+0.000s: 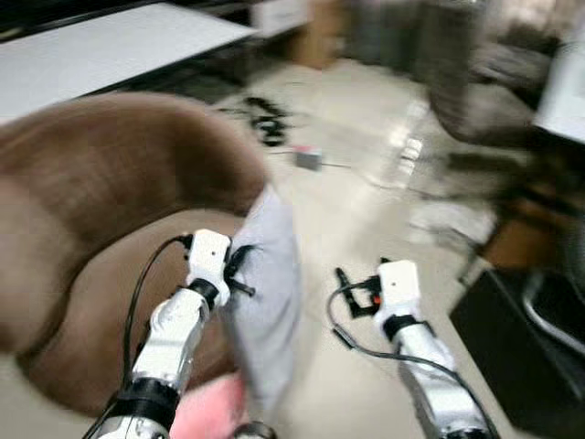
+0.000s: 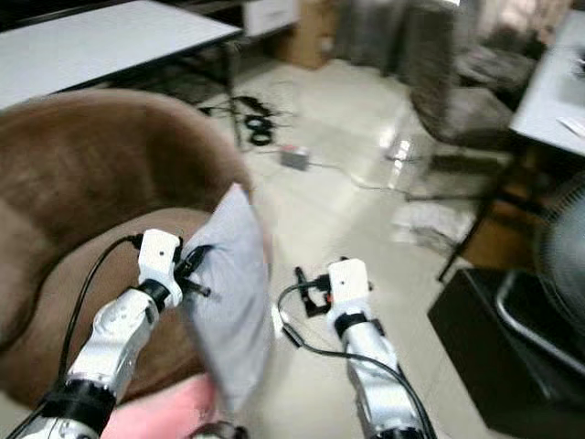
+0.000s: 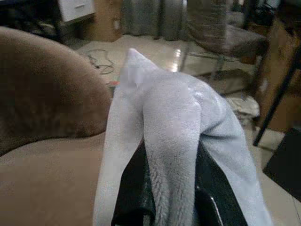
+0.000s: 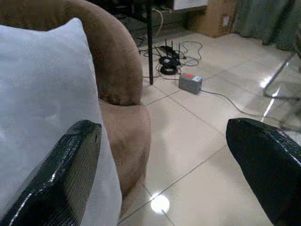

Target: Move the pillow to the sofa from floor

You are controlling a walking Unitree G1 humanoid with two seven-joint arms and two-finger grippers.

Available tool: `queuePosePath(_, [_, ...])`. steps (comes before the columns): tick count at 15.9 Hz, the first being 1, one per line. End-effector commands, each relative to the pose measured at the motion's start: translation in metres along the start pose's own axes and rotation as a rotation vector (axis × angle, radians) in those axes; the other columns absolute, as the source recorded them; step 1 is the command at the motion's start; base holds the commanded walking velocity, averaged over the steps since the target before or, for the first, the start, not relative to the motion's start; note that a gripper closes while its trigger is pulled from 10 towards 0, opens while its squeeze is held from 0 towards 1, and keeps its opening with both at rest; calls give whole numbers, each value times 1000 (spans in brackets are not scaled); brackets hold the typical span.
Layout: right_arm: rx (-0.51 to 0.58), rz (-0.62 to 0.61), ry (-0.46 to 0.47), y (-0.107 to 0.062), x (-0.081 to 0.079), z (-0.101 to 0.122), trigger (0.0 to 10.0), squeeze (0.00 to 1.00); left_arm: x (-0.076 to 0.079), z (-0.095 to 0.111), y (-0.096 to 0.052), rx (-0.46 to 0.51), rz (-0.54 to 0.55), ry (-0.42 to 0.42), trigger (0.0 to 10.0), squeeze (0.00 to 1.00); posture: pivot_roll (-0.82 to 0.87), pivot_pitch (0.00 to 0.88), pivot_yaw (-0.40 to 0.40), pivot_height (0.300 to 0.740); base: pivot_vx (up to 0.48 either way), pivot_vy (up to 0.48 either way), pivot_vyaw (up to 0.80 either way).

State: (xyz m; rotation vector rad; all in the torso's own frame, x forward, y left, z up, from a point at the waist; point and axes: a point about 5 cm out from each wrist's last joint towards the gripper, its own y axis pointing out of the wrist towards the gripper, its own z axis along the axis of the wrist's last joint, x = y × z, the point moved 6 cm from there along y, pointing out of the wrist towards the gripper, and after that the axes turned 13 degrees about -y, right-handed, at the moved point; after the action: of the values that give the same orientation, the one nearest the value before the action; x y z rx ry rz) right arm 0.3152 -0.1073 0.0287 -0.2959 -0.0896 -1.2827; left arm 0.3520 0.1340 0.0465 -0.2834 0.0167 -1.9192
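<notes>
Glossy beige floor tiles (image 4: 197, 141) are seen beyond the right gripper (image 4: 164, 174), whose two black fingers are spread wide apart with nothing held between them. Just beside it, a soft, fleecy grey pillow (image 2: 228, 293) is held upright at the edge of the rounded brown plush sofa (image 2: 73, 183). A fold of the pillow is pinched tightly between the fingers of the left gripper (image 3: 171, 197).

no readable text, no labels, no brand marks, no numbers, no signs legible anywhere, views blurred
</notes>
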Motion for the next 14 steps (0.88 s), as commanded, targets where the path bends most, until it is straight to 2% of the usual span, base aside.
queuePosePath(1, [1, 15, 9, 2, -3, 2, 10000, 149, -1, 17, 3, 57, -3, 21, 0, 0, 42, 0, 16, 740, 0, 0, 738])
queuePosePath(8, [1, 41, 9, 2, -6, 1, 10000, 231, 0, 18, 2, 64, 12, 12, 0, 0, 49, 8, 10, 740, 0, 0, 724])
queuePosePath(14, [-5, 59, -3, 3, -10, 0, 10000, 259, -6, 18, -1, 61, 53, 17, 0, 0, 62, 13, 5, 740, 0, 0, 723])
